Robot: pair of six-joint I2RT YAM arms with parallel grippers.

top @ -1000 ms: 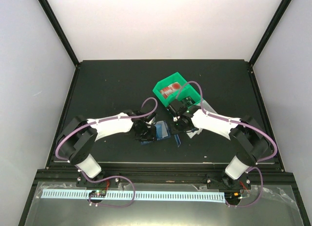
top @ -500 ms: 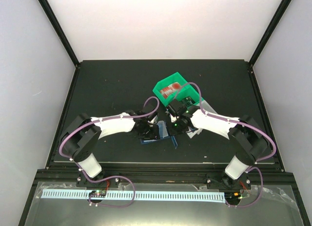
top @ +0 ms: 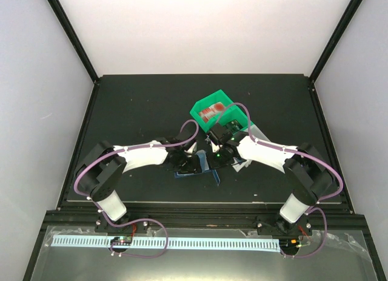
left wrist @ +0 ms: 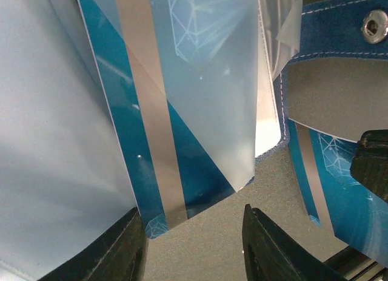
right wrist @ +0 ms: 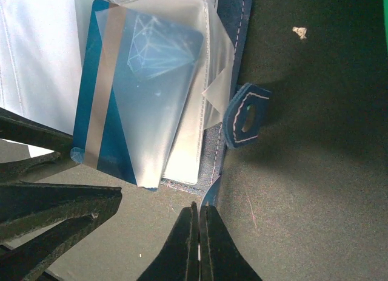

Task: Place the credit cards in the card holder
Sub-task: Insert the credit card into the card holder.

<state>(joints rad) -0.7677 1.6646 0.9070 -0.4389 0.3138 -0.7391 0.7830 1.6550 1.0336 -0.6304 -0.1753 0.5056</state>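
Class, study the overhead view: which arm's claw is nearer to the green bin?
Right. The right claw works just in front of the green bin, on the bin's near side. The left claw is farther off, to the near left of the bin.

The left arm [top: 136,156] and the right arm [top: 267,152] are showing white shells between black joints, each standing on a white cylindrical base [top: 110,203]. A purple cable [top: 189,133] is looping along each arm and trailing below its base. A green circuit board [top: 229,130] and a small green light [top: 216,153] are sitting just behind the right gripper [right wrist: 198,244], whose black fingers [right wrist: 182,247] are tapering to thin tips. The left gripper [left wrist: 194,244] is showing blunter matte black fingers.
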